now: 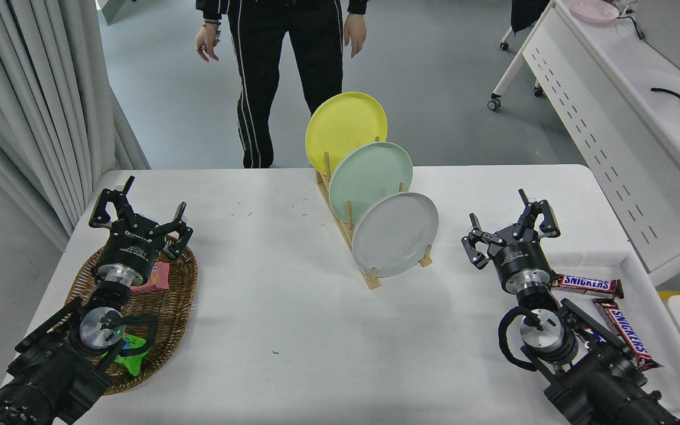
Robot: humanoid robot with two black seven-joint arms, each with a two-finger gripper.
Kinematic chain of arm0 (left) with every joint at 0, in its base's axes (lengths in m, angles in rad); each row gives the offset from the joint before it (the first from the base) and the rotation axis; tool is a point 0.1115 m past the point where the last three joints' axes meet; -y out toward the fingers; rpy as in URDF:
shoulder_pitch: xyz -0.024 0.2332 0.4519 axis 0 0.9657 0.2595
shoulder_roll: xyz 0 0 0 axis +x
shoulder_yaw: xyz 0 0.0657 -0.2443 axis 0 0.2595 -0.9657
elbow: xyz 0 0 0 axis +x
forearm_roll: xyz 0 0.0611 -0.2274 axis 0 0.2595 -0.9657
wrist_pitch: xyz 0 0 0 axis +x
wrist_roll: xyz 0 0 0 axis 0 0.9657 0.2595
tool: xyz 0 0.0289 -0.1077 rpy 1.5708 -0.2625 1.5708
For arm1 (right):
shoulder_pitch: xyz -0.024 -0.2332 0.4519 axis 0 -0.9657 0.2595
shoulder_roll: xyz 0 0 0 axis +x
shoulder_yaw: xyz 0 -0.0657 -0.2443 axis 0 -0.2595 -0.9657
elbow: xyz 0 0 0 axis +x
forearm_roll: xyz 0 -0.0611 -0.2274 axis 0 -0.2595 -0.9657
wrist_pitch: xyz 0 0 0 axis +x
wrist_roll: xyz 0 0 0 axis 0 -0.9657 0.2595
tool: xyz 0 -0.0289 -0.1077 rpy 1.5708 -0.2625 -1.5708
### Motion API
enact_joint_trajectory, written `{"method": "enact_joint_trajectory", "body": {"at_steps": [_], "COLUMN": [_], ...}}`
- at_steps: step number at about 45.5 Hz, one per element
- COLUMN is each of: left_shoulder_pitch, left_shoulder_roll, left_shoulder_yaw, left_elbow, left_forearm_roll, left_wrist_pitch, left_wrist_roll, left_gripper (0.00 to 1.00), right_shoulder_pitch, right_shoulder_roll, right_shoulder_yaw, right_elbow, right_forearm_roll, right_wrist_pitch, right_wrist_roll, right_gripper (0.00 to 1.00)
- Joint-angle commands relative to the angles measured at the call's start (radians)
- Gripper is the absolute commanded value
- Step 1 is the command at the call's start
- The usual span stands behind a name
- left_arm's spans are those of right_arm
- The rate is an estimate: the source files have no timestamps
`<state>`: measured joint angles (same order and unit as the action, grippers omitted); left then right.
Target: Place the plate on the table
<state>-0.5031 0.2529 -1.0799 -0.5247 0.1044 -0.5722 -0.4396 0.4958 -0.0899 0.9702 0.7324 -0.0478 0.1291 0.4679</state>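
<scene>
Here the white table fills the lower two thirds of the frame, and it carries everything that matters. At frame centre a wooden dish rack runs diagonally from upper left to lower right and holds three plates on edge, leaning in its slots: a yellow plate at the far end, a mint green plate in the middle, and the light grey plate nearest the camera. The grey plate is not yet on the tabletop; it stands tilted in the front slot, its face turned toward the lower right.

That facing sets the next move. The right gripper, at the right of the frame, has its fingers spread apart and holds nothing, and the grey plate lies to its left, near but not touching. It is clearly the closer arm, and the plate's right rim is the edge it would probably reach first.

The left gripper is parked at the lower left, fingers likewise spread and empty, well apart from the rack. It hovers over an oval wicker basket containing a pink packet and a green packet. At the lower right a shallow white tray holds Snickers bars. A person stands beyond the far edge.
</scene>
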Motion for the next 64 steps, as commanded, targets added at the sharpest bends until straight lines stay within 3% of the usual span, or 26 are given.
{"method": "enact_joint_trajectory", "body": {"at_steps": [1, 46, 56, 64], "left_shoulder_pitch": [-0.002, 0.000, 0.000, 0.000], "left_shoulder_roll": [-0.001, -0.001, -0.001, -0.001], "left_shoulder_yaw": [-0.012, -0.002, 0.000, 0.000], "left_elbow": [-0.001, 0.000, 0.000, 0.000], "left_forearm_roll": [-0.002, 0.000, 0.000, -0.002], "left_wrist_pitch": [-0.002, -0.003, -0.003, -0.003], "left_wrist_roll": [0.001, -0.004, -0.004, -0.004], "left_gripper": [1.00, 1.00, 1.00, 1.00], "right_shoulder_pitch": [0.003, 0.035, 0.107, 0.202], "right_shoulder_roll": [-0.002, -0.021, -0.059, -0.097], "right_shoulder_yaw": [-0.002, -0.011, -0.182, -0.504], "right_elbow": [-0.005, -0.054, -0.073, -0.039], "right_forearm_roll": [-0.001, 0.000, 0.181, 0.355], "right_wrist_pitch": [0.003, 0.010, -0.011, -0.120], "right_wrist_roll": [0.000, -0.008, -0.011, -0.011], "right_gripper": [0.99, 0.99, 0.99, 0.99]}}
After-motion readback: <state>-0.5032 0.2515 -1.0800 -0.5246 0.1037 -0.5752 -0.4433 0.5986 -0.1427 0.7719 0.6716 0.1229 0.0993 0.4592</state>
